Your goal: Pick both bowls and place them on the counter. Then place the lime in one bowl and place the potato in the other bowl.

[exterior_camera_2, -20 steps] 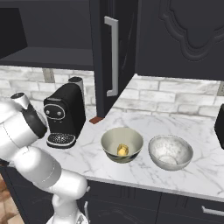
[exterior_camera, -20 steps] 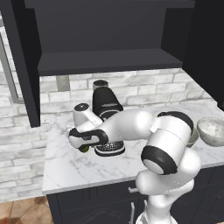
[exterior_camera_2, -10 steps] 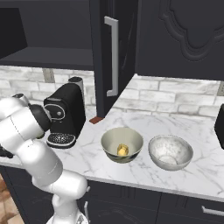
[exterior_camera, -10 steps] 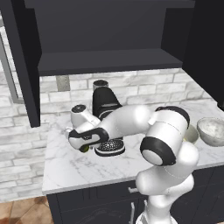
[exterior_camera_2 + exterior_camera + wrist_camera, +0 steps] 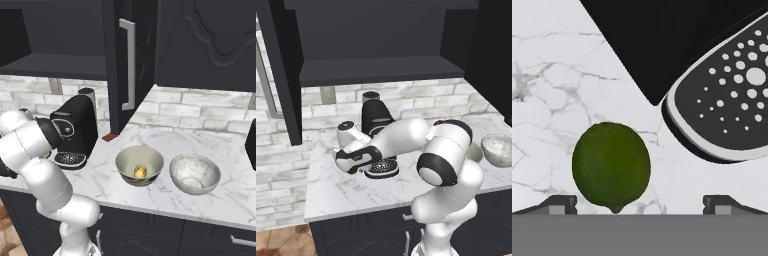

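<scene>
The dark green lime [image 5: 611,166] lies on the white marble counter [image 5: 552,75]. It lies just beyond the fingertips of my open gripper [image 5: 640,205], nearer the left fingertip [image 5: 559,204]. From the left base view the gripper [image 5: 351,167] hangs low over the lime [image 5: 354,170], just left of the coffee machine's drip tray. The olive-beige bowl [image 5: 139,165] stands on the counter [image 5: 225,200] with the yellow potato [image 5: 140,172] inside it. Beside it on the right stands the white-grey marbled bowl [image 5: 195,174], with nothing in it. That marbled bowl [image 5: 498,150] is at the far right in the left base view.
A black coffee machine [image 5: 376,120] with a perforated drip tray [image 5: 727,110] stands right beside the lime. A dark shelf board [image 5: 376,70] hangs above the counter. A tall dark cabinet with a long handle [image 5: 127,65] rises behind the bowls.
The arm's elbow has swung a little to the left and the hand has settled slightly lower over the lime. The jaws stayed open, and the bowls and potato have not moved.
</scene>
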Available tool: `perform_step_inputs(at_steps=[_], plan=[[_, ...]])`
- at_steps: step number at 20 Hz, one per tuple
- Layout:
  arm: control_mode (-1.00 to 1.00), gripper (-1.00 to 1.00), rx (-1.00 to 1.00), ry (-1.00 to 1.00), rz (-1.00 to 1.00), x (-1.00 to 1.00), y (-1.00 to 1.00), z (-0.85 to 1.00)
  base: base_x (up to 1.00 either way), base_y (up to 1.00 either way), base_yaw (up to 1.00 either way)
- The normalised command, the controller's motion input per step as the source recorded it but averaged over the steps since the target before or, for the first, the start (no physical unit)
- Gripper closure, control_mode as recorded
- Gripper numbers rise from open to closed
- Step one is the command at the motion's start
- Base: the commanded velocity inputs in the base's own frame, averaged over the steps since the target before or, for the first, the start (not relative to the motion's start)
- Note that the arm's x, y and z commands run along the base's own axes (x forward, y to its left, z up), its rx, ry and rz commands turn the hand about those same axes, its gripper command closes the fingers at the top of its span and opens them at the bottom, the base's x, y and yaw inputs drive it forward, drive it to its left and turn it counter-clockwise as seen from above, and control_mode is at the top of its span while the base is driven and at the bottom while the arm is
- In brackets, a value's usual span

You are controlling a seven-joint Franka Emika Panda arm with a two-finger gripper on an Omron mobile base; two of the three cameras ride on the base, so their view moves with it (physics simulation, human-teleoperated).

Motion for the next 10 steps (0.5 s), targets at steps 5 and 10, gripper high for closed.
perform_step_inputs(at_steps=[5,10], plan=[[-1.00,-1.00,0.00,0.02,-0.07,0.08,-0.01,-0.14,0.00,0.00,0.00],[-1.00,-1.00,0.00,0.01,-0.03,0.24,0.00,-0.06,0.00,0.00,0.00]])
